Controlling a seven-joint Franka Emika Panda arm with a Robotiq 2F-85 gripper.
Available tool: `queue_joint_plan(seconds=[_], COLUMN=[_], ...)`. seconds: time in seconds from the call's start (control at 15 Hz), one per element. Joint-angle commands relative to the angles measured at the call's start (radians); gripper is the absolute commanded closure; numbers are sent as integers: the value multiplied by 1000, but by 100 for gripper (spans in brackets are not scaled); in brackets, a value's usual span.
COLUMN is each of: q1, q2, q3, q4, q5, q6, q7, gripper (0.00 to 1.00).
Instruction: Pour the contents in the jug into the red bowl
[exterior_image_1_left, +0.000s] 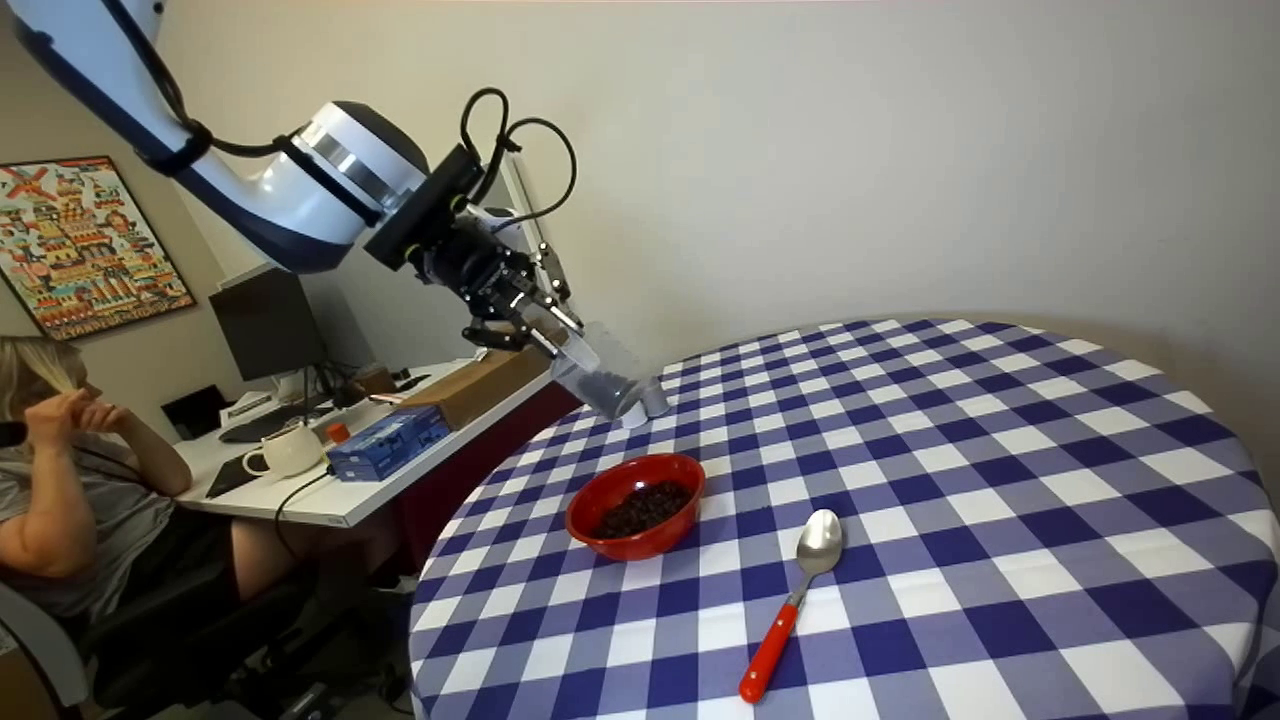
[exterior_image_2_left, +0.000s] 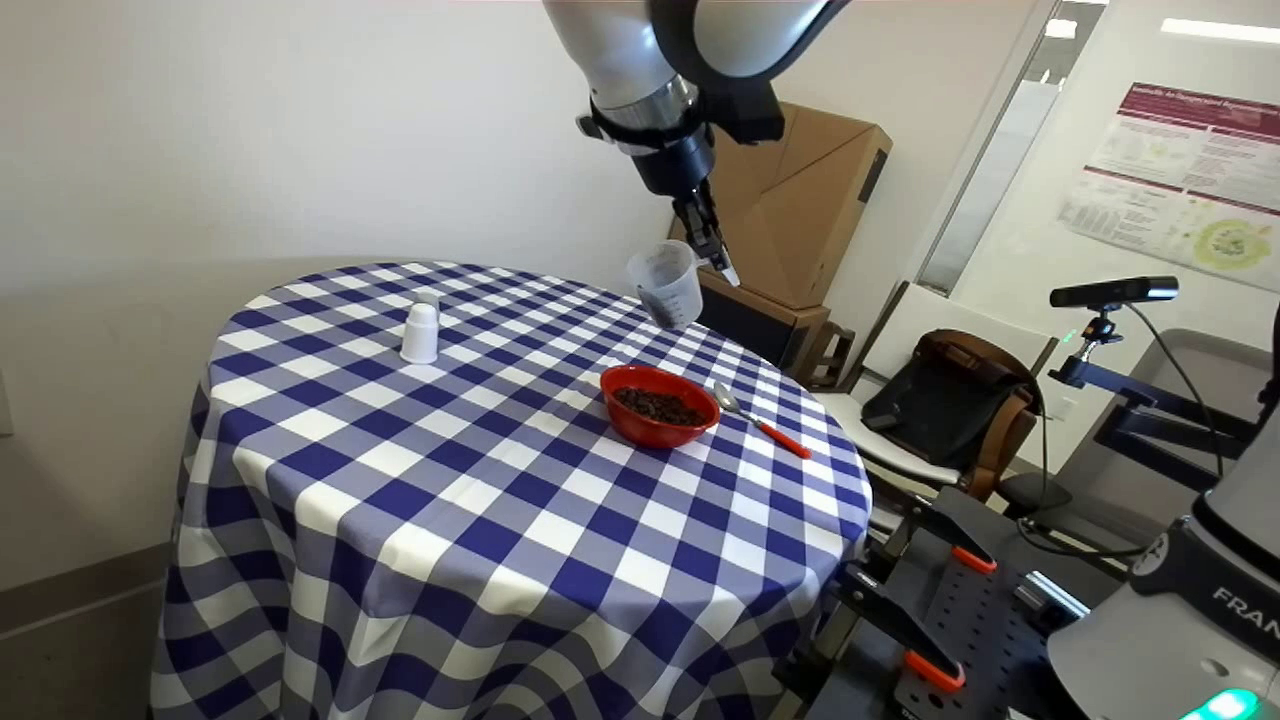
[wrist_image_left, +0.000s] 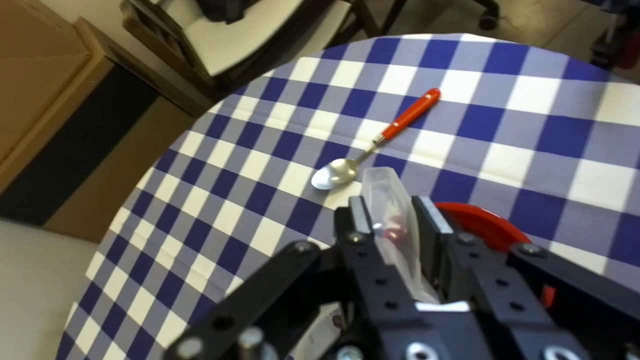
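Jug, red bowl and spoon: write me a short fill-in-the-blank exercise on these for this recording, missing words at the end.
1. The gripper holds the jug by its ____.
2. In both exterior views, the jug hangs ____ than the red bowl.
3. Dark pieces lie in the bowl and also inside the ____.
4. The handle of the spoon is ____, like the bowl.

Missing words: handle; higher; jug; red

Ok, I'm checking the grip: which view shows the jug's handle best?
The wrist view. There the jug's handle shows large, in the gripper with a finger on either side. In both exterior views it is small and hard to make out at the gripper, though they show more of the jug's body.
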Motion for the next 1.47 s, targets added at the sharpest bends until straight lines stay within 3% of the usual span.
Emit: queue_joint_plan(seconds=[0.0,0.33,0.73,1.0,1.4], q1=[7,20,19,32,33], q2=[11,15,30,44,61], q3=[-1,-4,-11,-33,-60], q4=[63,45,-15,-79,-137], q5=[209,490,734,736,713], q6=[-4,99,387,570,623], q7=[-14,44,90,112,103], gripper=[93,93,93,93,93])
